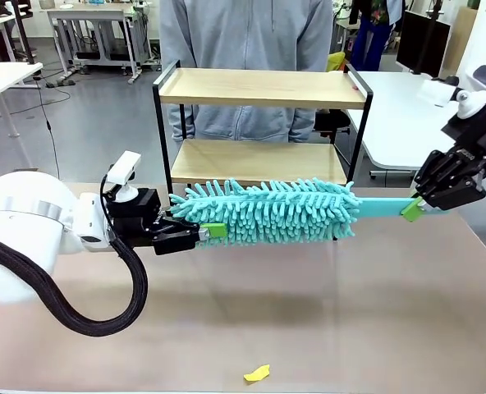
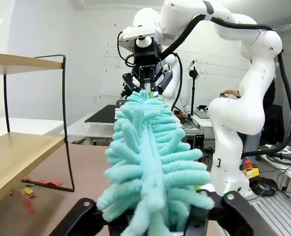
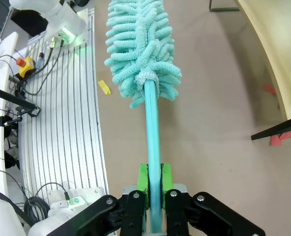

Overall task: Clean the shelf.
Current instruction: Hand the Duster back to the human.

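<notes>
On a tan bench [image 1: 391, 312] in a lab room, the left hand [image 1: 204, 233] pinches a teal duster's [image 1: 268, 211] tip and the right hand [image 1: 415, 207] its handle, before the two-tier shelf [image 1: 259, 86].

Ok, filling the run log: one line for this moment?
left hand: shut on duster tip | right hand: shut on handle | duster: level, before shelf

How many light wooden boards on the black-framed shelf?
2. Top light wooden board sits level with the person's waist; lower light wooden board sits just behind the teal fluffy duster, which leaves its front edge in view.
</notes>
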Motion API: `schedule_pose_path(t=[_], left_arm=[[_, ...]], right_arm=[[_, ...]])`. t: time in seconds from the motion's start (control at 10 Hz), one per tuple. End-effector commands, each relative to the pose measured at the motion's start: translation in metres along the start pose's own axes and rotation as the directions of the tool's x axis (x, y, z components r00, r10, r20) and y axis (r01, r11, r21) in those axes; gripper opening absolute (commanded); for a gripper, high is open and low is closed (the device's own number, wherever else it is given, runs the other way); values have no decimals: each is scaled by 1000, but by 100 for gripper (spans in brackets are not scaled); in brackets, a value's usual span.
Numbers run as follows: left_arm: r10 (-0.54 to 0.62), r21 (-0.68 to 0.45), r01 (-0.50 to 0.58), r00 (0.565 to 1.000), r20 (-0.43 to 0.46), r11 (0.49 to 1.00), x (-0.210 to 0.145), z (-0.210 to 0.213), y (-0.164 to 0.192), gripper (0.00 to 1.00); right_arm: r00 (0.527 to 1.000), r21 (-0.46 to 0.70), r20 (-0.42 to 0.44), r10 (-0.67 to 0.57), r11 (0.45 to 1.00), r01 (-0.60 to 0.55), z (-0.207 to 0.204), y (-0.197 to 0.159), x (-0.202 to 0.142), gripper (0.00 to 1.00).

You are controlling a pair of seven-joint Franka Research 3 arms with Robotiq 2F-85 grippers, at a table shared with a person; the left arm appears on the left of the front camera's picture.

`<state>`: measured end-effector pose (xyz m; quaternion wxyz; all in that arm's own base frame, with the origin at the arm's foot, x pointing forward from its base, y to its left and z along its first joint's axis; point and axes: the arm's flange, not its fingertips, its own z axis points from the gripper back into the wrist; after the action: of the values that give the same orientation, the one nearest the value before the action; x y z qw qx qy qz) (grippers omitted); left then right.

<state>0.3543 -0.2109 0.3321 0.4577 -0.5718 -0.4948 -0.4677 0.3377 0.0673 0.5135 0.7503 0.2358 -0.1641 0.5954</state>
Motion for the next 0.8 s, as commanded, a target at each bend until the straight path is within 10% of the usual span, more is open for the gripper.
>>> schedule_pose_path(t=[0.0,0.1,0.6,0.7], left_arm=[[4,-11,-4,1000,21,1000,4,0,-12,17],[-3,-12,4,1000,23,1000,4,1,-12,0],[-1,3,1,1000,1,1000,1,2,1,0],[-1,3,1,1000,1,1000,1,2,1,0]], right_arm=[[1000,1,28,11,1000,-11,1,1,0,13],[1000,1,28,11,1000,-11,1,1,0,13],[1000,1,28,11,1000,-11,1,1,0,13],[1000,15,-2,1,1000,-1,-1,2,0,70]])
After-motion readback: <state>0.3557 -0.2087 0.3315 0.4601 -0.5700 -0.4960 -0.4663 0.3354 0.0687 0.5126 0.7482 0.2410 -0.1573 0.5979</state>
